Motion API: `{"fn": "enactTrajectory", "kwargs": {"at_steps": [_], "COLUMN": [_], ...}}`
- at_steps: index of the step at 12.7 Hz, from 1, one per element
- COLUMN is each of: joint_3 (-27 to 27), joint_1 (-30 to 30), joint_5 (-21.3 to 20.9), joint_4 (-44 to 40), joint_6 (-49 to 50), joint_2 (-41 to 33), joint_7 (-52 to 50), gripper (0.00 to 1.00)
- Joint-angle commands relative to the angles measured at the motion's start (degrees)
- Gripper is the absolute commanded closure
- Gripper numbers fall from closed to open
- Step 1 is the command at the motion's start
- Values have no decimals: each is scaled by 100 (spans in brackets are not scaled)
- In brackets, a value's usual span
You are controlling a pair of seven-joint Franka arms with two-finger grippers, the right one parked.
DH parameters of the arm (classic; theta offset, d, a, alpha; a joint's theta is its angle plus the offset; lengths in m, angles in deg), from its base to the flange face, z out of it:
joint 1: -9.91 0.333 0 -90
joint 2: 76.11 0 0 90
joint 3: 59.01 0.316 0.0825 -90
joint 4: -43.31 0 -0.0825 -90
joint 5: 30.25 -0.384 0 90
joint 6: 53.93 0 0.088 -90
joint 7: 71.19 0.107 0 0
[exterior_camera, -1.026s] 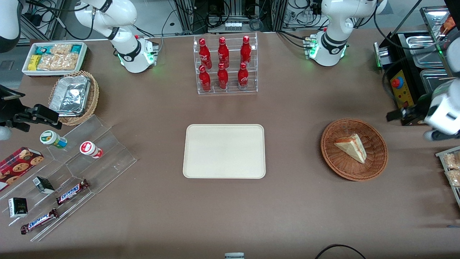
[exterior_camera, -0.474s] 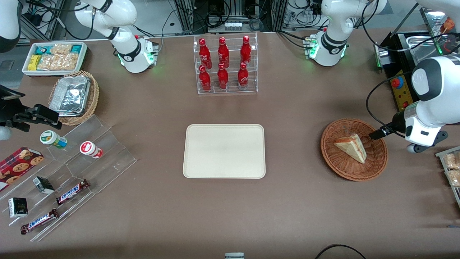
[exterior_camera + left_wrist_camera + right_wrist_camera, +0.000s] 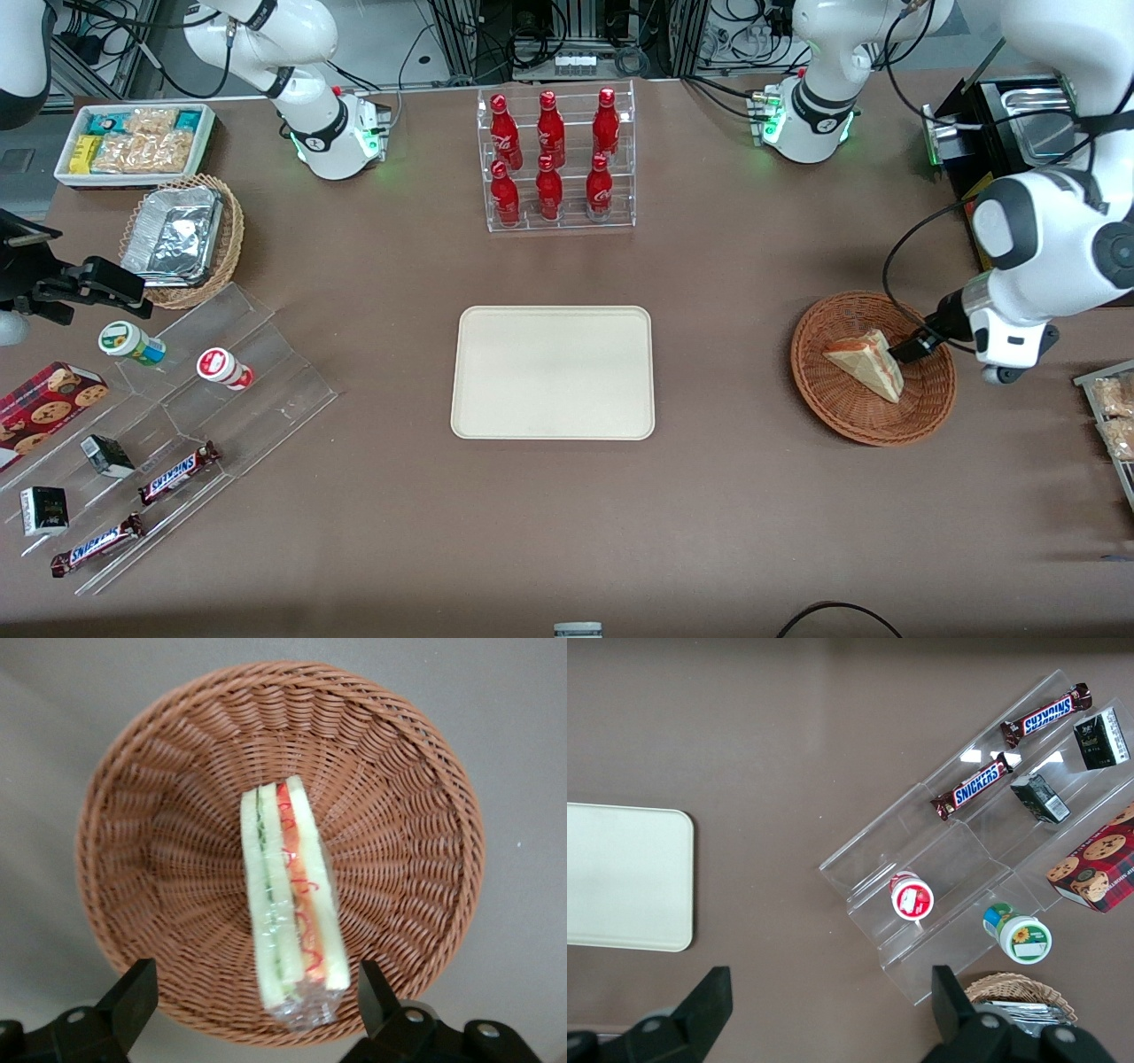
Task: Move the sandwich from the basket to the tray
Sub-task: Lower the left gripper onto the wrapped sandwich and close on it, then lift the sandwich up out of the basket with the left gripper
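The sandwich (image 3: 866, 361), a pale wedge in clear wrap with red and green filling, lies in the reddish-brown woven basket (image 3: 833, 415) toward the working arm's end of the table. My left gripper (image 3: 911, 346) hovers over the basket rim, right beside the sandwich. In the left wrist view the gripper (image 3: 252, 983) is open, its black fingers (image 3: 133, 992) apart on either side of the wrapped end of the sandwich (image 3: 288, 895), without touching it; the basket (image 3: 168, 815) fills the view. The cream tray (image 3: 553, 416) sits bare at mid-table, also in the right wrist view as tray (image 3: 620, 877).
A clear rack of red bottles (image 3: 555, 159) stands farther from the camera than the tray. A black appliance (image 3: 997, 213) and a bin of packaged snacks (image 3: 1112, 416) flank the basket. Toward the parked arm's end are a stepped acrylic display (image 3: 221, 416), a foil-filled wicker basket (image 3: 182, 239) and a white snack bin (image 3: 133, 142).
The left arm has swung in from the table's end and lowered over the basket, bringing its gripper up beside the sandwich. The sandwich and basket have not moved.
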Motion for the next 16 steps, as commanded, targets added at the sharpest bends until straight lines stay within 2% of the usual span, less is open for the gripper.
{"fn": "enactTrajectory", "kwargs": {"at_steps": [1, 5, 10, 12, 13, 15, 16], "joint_3": [6, 6, -12, -11, -11, -3, 23], "joint_1": [-200, -236, -436, -534, -639, -605, -570], "joint_5": [100, 100, 99, 73, 73, 30, -23], "joint_4": [42, 331, 350, 359, 376, 359, 341], "joint_6": [-363, -1004, -1208, -1200, -1191, -1147, -1129], "joint_2": [192, 324, 526, 535, 544, 544, 544], "joint_7": [-543, -808, -1106, -1448, -1519, -1485, -1415], "gripper": [0, 0, 2, 10, 18, 42, 51]}}
